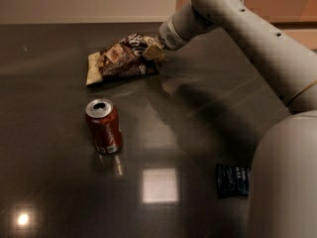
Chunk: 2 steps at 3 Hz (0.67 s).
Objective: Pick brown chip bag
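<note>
The brown chip bag [119, 59] lies crumpled on the dark table [59, 182] at the back centre, its cream left end on the surface. My gripper [152, 51] comes in from the right and is shut on the bag's right end, which is pinched and raised slightly off the table. The fingertips are partly buried in the crinkled foil.
A red soda can [103, 126] stands upright in front of the bag, to the left. A small dark-blue bar wrapper [232, 180] lies at the front right, next to my arm's base [282, 182]. A light wall runs behind the table's far edge.
</note>
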Each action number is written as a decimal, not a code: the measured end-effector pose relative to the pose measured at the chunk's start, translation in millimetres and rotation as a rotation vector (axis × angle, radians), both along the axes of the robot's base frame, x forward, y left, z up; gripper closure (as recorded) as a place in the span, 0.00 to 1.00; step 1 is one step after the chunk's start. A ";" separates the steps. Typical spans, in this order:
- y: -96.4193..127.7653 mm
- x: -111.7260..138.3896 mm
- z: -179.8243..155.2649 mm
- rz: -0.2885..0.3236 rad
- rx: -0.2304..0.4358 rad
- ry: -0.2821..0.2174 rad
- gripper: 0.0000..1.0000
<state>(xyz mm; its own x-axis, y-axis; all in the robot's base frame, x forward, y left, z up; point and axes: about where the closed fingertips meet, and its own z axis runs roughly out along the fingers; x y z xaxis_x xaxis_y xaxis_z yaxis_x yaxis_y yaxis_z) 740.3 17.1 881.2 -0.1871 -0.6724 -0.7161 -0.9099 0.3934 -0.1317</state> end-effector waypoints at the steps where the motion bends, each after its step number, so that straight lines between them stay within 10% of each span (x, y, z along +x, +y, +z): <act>1: -14.8 -12.4 25.6 -0.003 0.024 0.006 1.00; 2: -31.5 -26.4 52.6 -0.001 0.047 0.007 1.00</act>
